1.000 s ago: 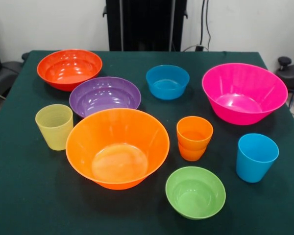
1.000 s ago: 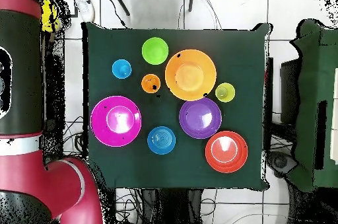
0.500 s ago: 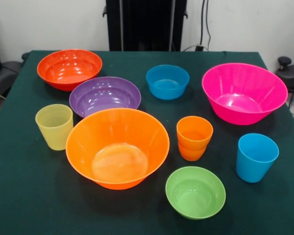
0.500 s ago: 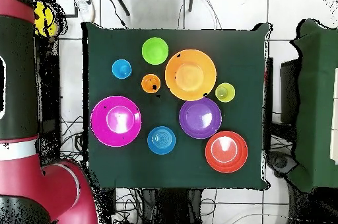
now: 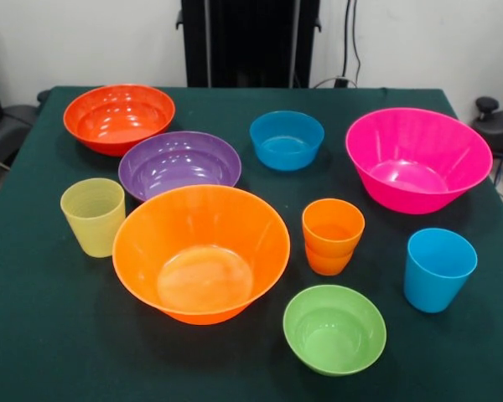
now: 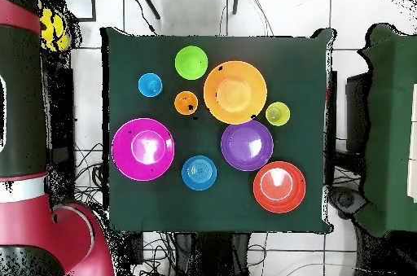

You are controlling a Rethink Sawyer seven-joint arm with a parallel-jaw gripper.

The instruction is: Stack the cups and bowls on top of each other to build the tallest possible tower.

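The tool itself does not show in either view, so I cannot tell whether it is released or clenched. Only the red and black arm (image 6: pixel 24 110) shows, drawn back off the side of the desk (image 5: pixel 33 335), most likely to leave the whole layout clear before a first pick.

Closest to that arm, and so probably closest to the tool, are the hot pink bowl (image 5: pixel 417 159) and the sky blue cup (image 5: pixel 438 268). Both stand upright and apart from each other.

A step further out come the small blue bowl (image 5: pixel 287 139), the orange cup (image 5: pixel 332 236) and the lime green bowl (image 5: pixel 334 328). The orange cup shows a seam round its middle, as if it sits nested in a second cup; I cannot tell that one's colour.

Beyond them the large orange bowl (image 5: pixel 201 251) sits mid-desk, with the purple bowl (image 5: pixel 179 163) just beside it, rims close or touching.

Farthest from the arm are the red-orange bowl (image 5: pixel 119 117) and the ribbed yellow-green cup (image 5: pixel 93 216).

Apart from that possible nested pair, nothing is stacked, so the tower is not begun. All vessels stand mouth up and spread out, which gives each rim room for a grasp. The hot pink or the large orange bowl, being widest, would make the steadiest base.
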